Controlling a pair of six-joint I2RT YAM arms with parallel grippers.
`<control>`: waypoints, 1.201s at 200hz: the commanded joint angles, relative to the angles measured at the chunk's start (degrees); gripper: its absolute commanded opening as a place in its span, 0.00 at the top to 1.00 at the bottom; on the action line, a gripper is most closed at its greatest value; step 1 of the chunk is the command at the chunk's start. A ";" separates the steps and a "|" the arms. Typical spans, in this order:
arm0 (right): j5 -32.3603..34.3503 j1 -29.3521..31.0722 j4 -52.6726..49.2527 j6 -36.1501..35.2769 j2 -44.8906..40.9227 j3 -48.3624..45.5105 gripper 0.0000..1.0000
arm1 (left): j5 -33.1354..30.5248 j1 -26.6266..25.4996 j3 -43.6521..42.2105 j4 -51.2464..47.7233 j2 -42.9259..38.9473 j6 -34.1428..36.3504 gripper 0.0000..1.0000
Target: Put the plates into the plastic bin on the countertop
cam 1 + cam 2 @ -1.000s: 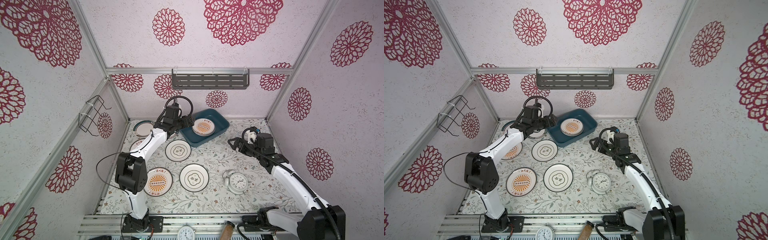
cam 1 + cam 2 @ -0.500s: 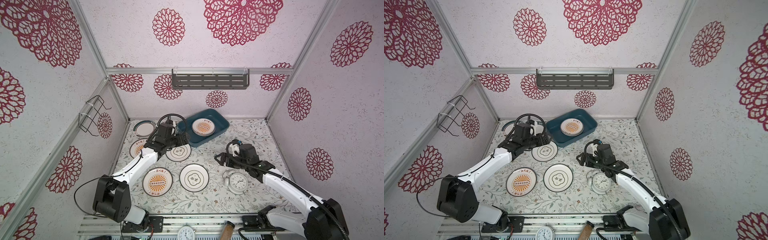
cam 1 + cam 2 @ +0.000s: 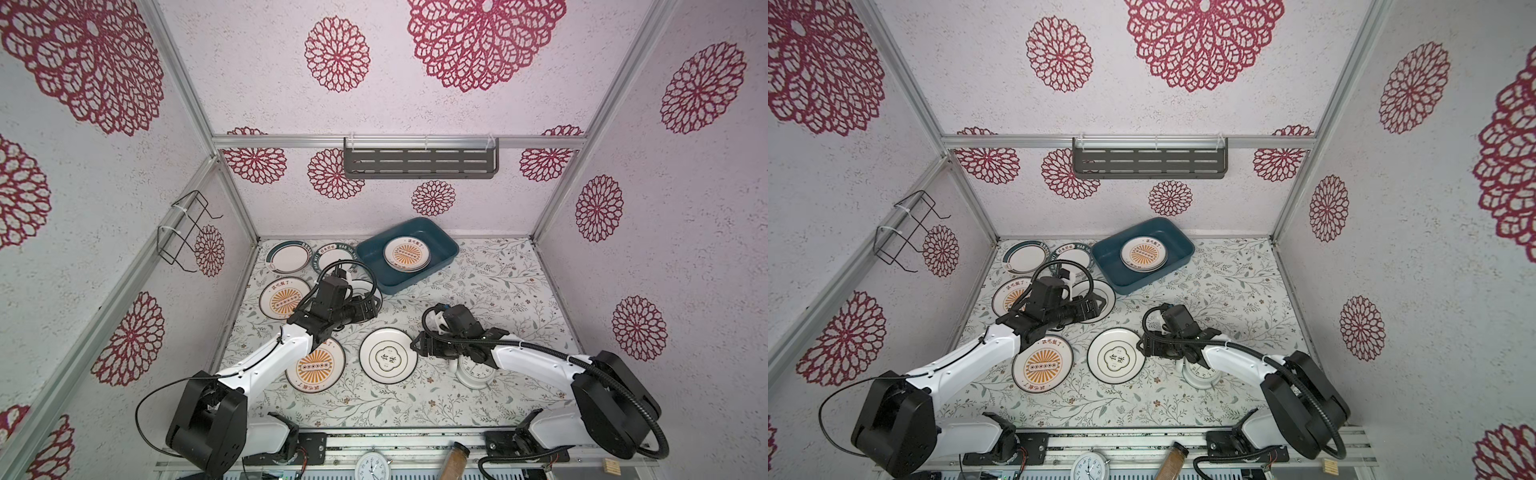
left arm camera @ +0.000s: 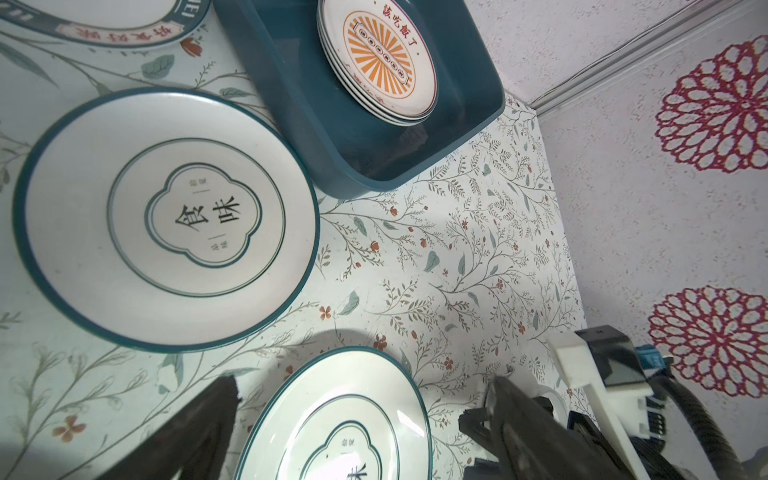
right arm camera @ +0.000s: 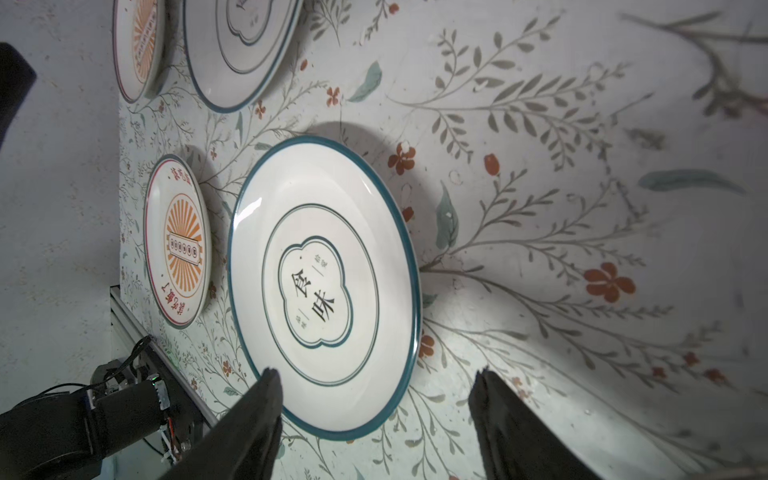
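The teal plastic bin (image 3: pixel 441 254) (image 3: pixel 1179 248) stands at the back of the countertop (image 3: pixel 498 291) with a short stack of plates in it, a sunburst plate (image 3: pixel 406 252) (image 4: pixel 378 58) on top. Several plates lie loose to its left and front. My right gripper (image 3: pixel 417 345) (image 5: pixel 376 386) is open at the right rim of the front quatrefoil plate (image 3: pixel 388 355) (image 5: pixel 324 286), its near rim between the fingers. My left gripper (image 3: pixel 372 309) (image 4: pixel 365 411) hangs open and empty over the near edge of a second quatrefoil plate (image 4: pixel 166 220).
A white alarm clock (image 3: pixel 476 370) sits under my right forearm. Two teal-rimmed plates (image 3: pixel 291 257) and two sunburst plates (image 3: pixel 284 299) (image 3: pixel 316 365) fill the left side. A grey shelf (image 3: pixel 419 164) and a wire rack (image 3: pixel 187 232) hang on the walls.
My left arm drew back from the bin to the quatrefoil plate in front of it. My right arm swung left and down to the front plate's rim, its jaws narrowing slightly.
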 commanded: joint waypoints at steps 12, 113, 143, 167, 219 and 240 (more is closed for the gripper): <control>-0.25 0.40 3.29 0.32 2.25 1.18 0.27 | 0.88 -0.22 -4.54 6.90 -1.59 -3.56 0.03; -2.07 0.40 5.77 0.45 9.52 3.75 0.42 | 3.53 0.50 -4.80 13.60 0.83 -5.70 0.03; -2.04 0.40 6.57 0.87 11.51 4.08 0.46 | 3.57 1.42 -5.00 13.58 0.53 -5.59 0.03; -1.93 0.40 7.35 1.60 12.41 4.01 0.49 | 3.87 1.86 -5.41 13.60 -0.09 -5.51 0.03; -1.02 0.22 7.27 1.88 13.60 3.96 0.65 | 3.90 2.32 -5.58 13.13 -0.09 -5.14 0.03; -1.01 0.22 7.53 2.41 13.91 3.62 0.69 | 3.98 2.47 -5.85 13.38 -0.33 -4.77 0.03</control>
